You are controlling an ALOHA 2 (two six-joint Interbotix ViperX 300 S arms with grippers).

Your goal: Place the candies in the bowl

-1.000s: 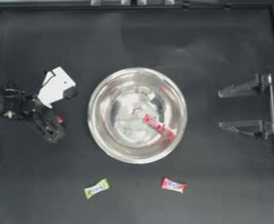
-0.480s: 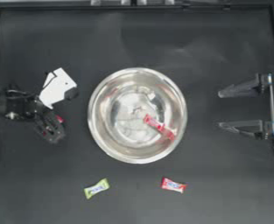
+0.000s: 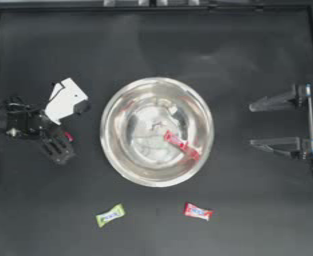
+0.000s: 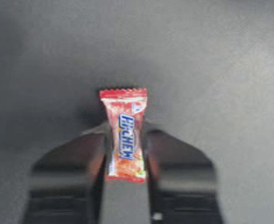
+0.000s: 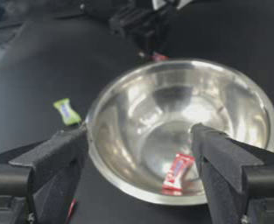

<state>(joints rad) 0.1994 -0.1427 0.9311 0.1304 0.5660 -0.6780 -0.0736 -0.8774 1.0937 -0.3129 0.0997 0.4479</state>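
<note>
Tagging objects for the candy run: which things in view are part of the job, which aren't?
Job:
- bowl, one red candy inside
- red candy in left gripper
- yellow-green candy on table
- red candy on table

Not the job:
- right gripper, parked right, open

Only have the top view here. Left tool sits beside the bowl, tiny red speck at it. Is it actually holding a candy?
Observer: Yes. In the left wrist view the left tool is shut on a red candy, clamped across its lower half, with the top sticking out beyond the tips.
Operator: Which kind?
Observer: Red wrapper with blue and white print, serrated top edge, same type as the red candy in the bowl.
Operator: Right tool doing anything?
Observer: No. The right tool is open with nothing between its tips; its wrist view looks across the bowl towards the left tool, with the yellow-green candy on the table beside the bowl.
</note>
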